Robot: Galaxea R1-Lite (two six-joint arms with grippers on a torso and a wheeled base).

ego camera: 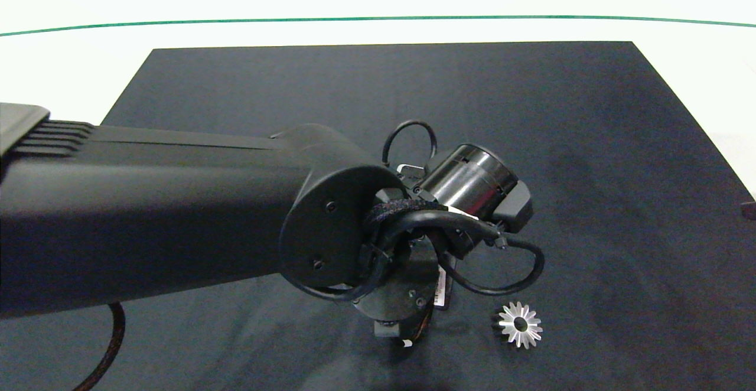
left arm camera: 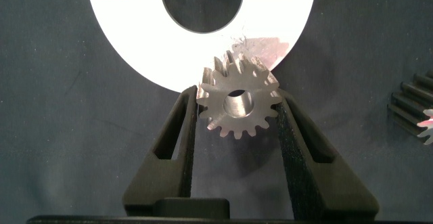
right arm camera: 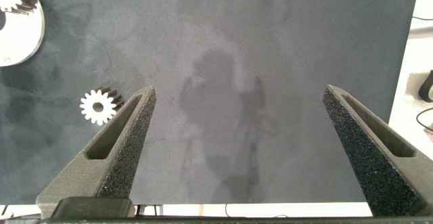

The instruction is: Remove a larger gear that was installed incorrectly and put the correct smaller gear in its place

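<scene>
My left gripper (left arm camera: pixel 237 112) has a small gear (left arm camera: pixel 238 104) between its fingers, at the rim of the ring plate (left arm camera: pixel 135 41); pointed gear (ego camera: pixel 519 324) lies right of my arm.

The left gripper (left arm camera: pixel 237 109) is hidden under its own arm in the head view. The white disc (left arm camera: pixel 135 41) beyond its fingertips is cut off by the edge.
</scene>
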